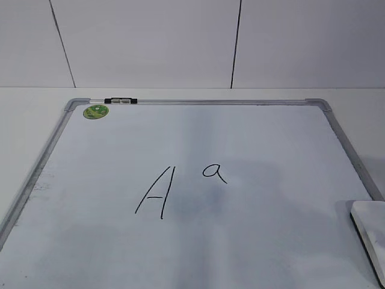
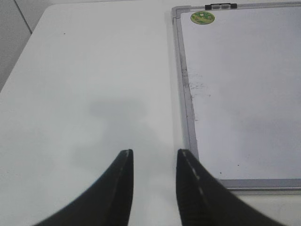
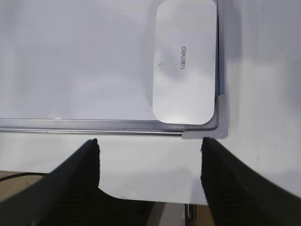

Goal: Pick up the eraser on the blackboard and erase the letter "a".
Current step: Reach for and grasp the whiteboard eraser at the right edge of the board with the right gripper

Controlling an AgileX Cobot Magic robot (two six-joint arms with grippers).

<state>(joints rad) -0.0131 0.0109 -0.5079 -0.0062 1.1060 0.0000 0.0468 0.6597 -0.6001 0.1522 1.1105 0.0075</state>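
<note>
The blackboard (image 1: 252, 138) is a white board with a grey frame, lying flat on the table. A small handwritten letter "a" (image 1: 215, 173) sits near its middle, right of a large capital "A" (image 1: 156, 192). The white eraser (image 1: 371, 232) lies on the board's near right corner; it also shows in the right wrist view (image 3: 185, 63), just beyond the frame. My right gripper (image 3: 150, 143) is open and empty, over the table edge short of the eraser. My left gripper (image 2: 155, 153) is open and empty, over bare table left of the board (image 2: 244, 94).
A round green sticker (image 1: 95, 111) and a black clip (image 1: 120, 101) mark the board's far left corner. A white wall rises behind the table. The table's near edge shows under my right gripper (image 3: 155, 200).
</note>
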